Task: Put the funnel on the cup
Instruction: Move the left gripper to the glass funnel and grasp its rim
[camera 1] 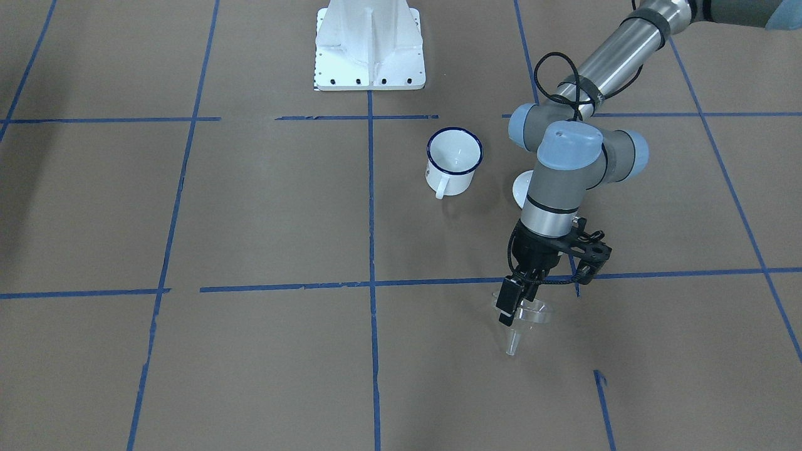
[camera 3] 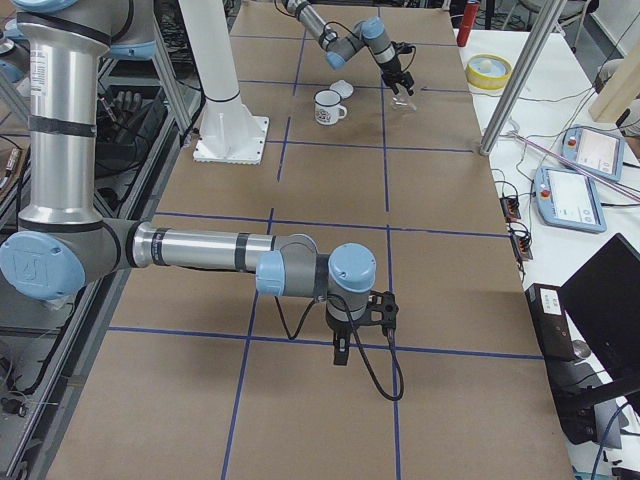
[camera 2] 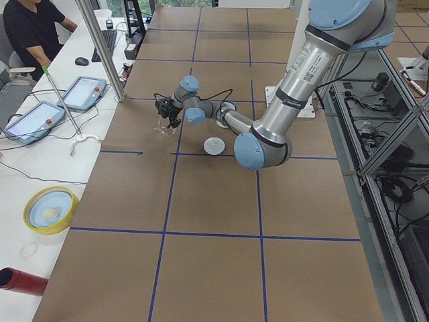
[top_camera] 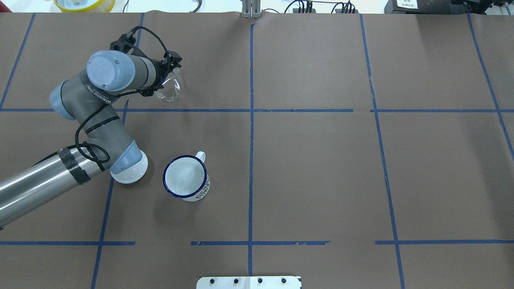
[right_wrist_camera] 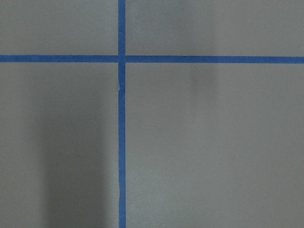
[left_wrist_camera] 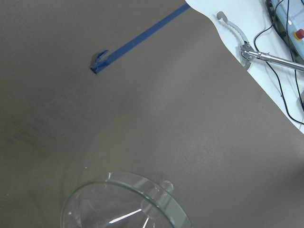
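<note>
The clear funnel (camera 1: 523, 319) is spout down in my left gripper (camera 1: 515, 305), which is still open, closing on its rim. I cannot tell whether the spout touches the table. It also shows in the overhead view (top_camera: 172, 85) and at the bottom of the left wrist view (left_wrist_camera: 126, 204). The white mug with a dark blue rim (camera 1: 454, 161) stands upright and empty, nearer the robot base than the funnel, with its handle toward the operators' side. My right gripper (camera 3: 340, 350) shows only in the exterior right view, far from both, and I cannot tell whether it is open or shut.
A white round lid (camera 1: 521, 188) lies beside the mug, partly hidden under my left arm's wrist. The white robot base (camera 1: 369, 47) stands behind the mug. Blue tape lines cross the brown table cover (top_camera: 321, 168). A yellow bowl (camera 3: 487, 70) sits off the table's edge.
</note>
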Robot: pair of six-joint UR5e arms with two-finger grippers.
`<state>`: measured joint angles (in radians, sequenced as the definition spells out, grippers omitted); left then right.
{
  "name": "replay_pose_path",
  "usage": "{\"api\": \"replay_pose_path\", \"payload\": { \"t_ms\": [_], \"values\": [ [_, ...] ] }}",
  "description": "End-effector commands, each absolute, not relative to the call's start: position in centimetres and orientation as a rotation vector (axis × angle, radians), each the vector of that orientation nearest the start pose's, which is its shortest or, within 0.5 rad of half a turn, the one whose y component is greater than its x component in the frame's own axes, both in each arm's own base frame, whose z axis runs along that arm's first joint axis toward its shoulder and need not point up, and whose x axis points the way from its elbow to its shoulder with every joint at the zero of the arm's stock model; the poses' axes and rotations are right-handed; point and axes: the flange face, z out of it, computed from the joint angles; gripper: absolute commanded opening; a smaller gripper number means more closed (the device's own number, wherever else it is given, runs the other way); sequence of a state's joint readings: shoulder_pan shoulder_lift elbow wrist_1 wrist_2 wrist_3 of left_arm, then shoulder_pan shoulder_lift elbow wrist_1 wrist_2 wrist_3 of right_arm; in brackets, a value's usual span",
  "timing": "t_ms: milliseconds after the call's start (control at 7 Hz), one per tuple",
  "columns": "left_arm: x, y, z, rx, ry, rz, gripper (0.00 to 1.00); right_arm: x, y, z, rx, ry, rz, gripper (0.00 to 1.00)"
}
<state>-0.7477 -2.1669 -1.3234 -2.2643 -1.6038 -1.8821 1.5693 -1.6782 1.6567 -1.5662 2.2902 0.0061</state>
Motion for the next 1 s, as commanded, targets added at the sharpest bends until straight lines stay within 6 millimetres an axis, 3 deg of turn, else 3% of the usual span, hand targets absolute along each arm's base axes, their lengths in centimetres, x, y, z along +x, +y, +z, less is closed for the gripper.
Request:
{"api": "replay_pose_path", "payload": {
  "t_ms": [0, 143, 286, 571, 714, 857],
  "values": [
    [45.9, -60.1, 34.1, 0.222, 1.087, -0.936, 0.00, 6.7, -44.5, 67.0, -0.019, -0.719, 0.010, 1.00],
    [45.7, -59.9, 33.6, 0.228, 1.100, -0.925, 0.00, 6.7, -44.5, 67.0, -0.019, -0.719, 0.010, 1.00],
    [45.0, -59.6, 31.7, 0.228, 1.132, -0.917, 0.00, 6.7, -44.5, 67.0, -0.019, -0.719, 0.010, 1.00],
    [44.4, -59.6, 30.9, 0.214, 1.150, -0.909, 0.00, 6.7, -44.5, 67.0, -0.019, -0.719, 0.010, 1.00],
    [41.1, -59.7, 28.9, 0.201, 1.202, -0.901, 0.00, 6.7, -44.5, 67.0, -0.019, -0.719, 0.010, 1.00],
    [36.8, -58.8, 28.5, 0.132, 1.225, -0.873, 0.00, 6.7, -44.5, 67.0, -0.019, -0.719, 0.010, 1.00]
  ]
}}
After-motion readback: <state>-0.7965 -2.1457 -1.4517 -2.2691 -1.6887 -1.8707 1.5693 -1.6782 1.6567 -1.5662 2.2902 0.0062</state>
